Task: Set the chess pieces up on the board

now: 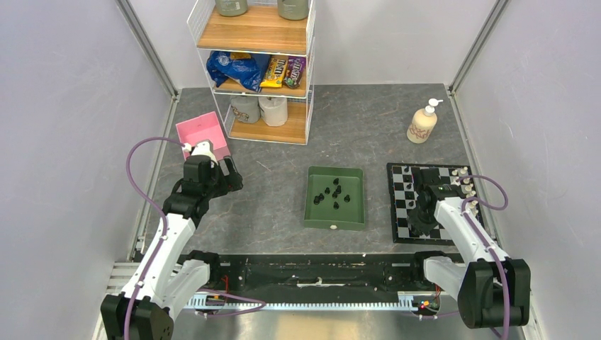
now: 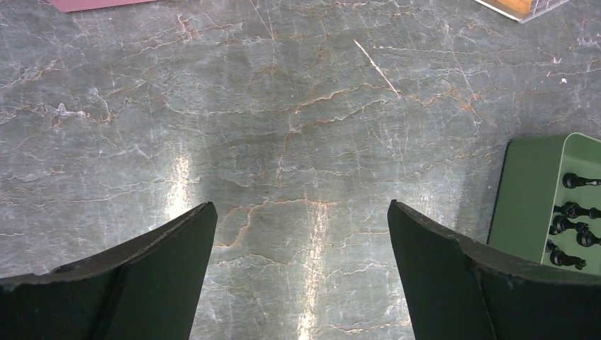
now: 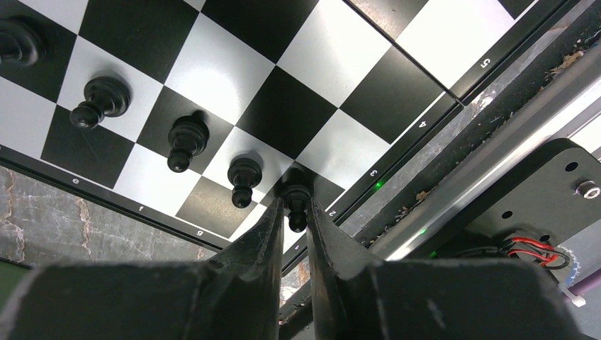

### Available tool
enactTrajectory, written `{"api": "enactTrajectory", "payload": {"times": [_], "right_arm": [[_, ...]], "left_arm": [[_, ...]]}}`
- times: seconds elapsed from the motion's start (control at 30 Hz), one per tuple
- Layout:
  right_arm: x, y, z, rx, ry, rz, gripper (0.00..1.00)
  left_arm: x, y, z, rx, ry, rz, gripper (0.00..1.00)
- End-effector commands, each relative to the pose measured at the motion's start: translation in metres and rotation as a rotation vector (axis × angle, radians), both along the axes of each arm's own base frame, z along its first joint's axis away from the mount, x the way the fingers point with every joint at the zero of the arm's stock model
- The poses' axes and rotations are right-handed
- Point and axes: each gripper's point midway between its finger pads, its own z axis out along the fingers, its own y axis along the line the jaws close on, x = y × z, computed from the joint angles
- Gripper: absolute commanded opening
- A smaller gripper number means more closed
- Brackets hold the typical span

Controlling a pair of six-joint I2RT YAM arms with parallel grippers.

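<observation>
Right gripper (image 3: 294,207) clamped on small black chess pawn (image 3: 297,221), pinched between its fingertips | pawn at edge square of flat black-and-white checkered board (image 3: 283,106) | left gripper (image 2: 301,212) spread wide, empty, over grey marbled tabletop (image 2: 283,106)

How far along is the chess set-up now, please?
Done: a row of small black chess pieces stands on the black-and-white checkered board. In hand: the right claw grips one more black piece beside them. Remaining: eight black pieces lie in the green rectangular tray; the left claw is open over the table.
</observation>
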Motion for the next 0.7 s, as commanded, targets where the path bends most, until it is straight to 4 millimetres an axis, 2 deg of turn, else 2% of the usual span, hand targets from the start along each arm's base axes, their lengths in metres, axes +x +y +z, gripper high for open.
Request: {"api": "enactTrajectory", "payload": {"times": [0.0, 0.2, 0.33, 0.67], "right_arm": [[0.001, 0.0, 0.001, 0.001, -0.014, 0.003, 0.26], [0.001, -0.001, 0.004, 0.0, -0.016, 0.006, 0.34], [0.0, -0.001, 0.01, 0.0, -0.023, 0.009, 0.35], [0.001, 0.005, 0.048, 0.034, -0.115, 0.043, 0.38]], "left_arm": [[0.009, -0.004, 0.017, -0.03, -0.058, 0.003, 0.98], [0.009, -0.005, 0.016, -0.032, -0.056, 0.002, 0.98], [0.009, -0.005, 0.016, -0.033, -0.057, 0.001, 0.98], [0.009, -0.006, 0.017, -0.037, -0.057, -0.004, 0.98]]}}
